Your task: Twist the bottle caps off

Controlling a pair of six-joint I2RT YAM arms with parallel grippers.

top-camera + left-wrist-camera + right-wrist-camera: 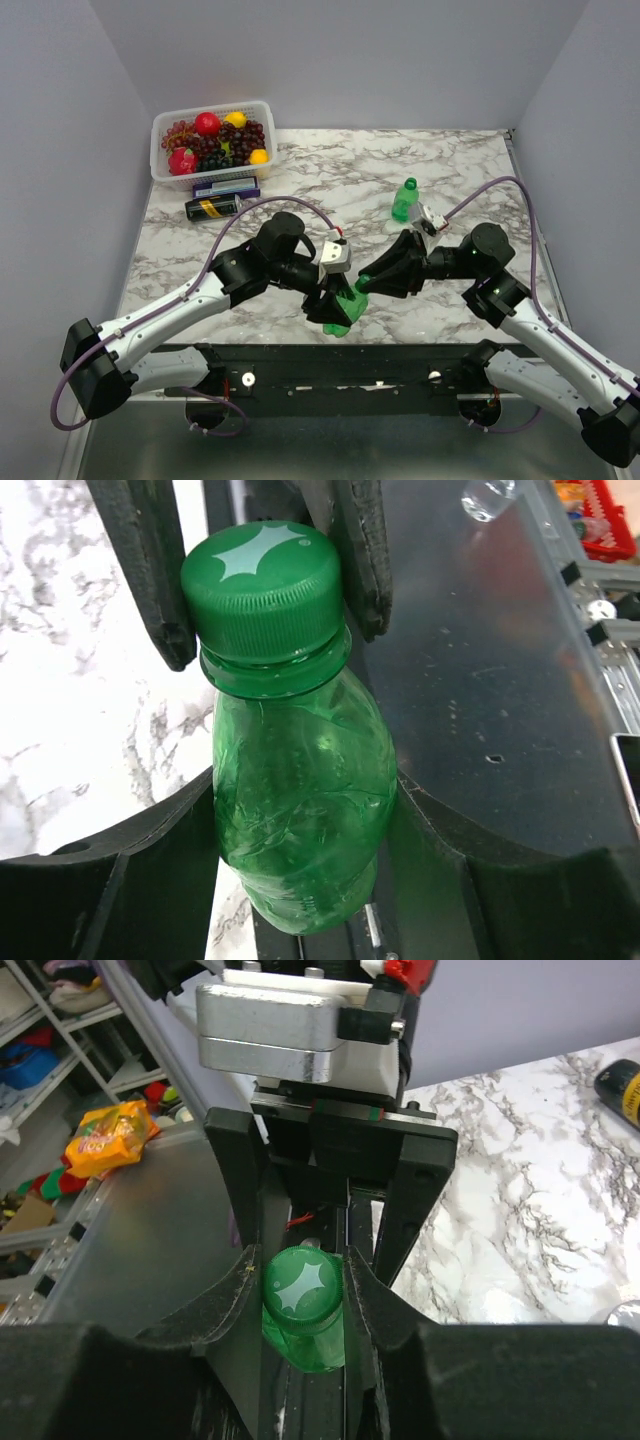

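Note:
A translucent green bottle [346,312] [300,770] is gripped round its body by my left gripper [336,303] [300,810], tilted over the table's near edge. Its dark green cap [262,580] [303,1285] has a pale star mark. My right gripper [366,283] [305,1295] is shut on that cap, one finger on each side; its fingers [150,570] show in the left wrist view. A second green bottle [404,201] stands upright, capped, behind the right gripper. The squat clear bottle is not plainly in view.
A white basket [165,170] of fruit stands at the back left, with a flat purple box [226,187] and a dark can [212,207] with a yellow label in front of it. A clear rounded object [487,497] lies beyond the held bottle.

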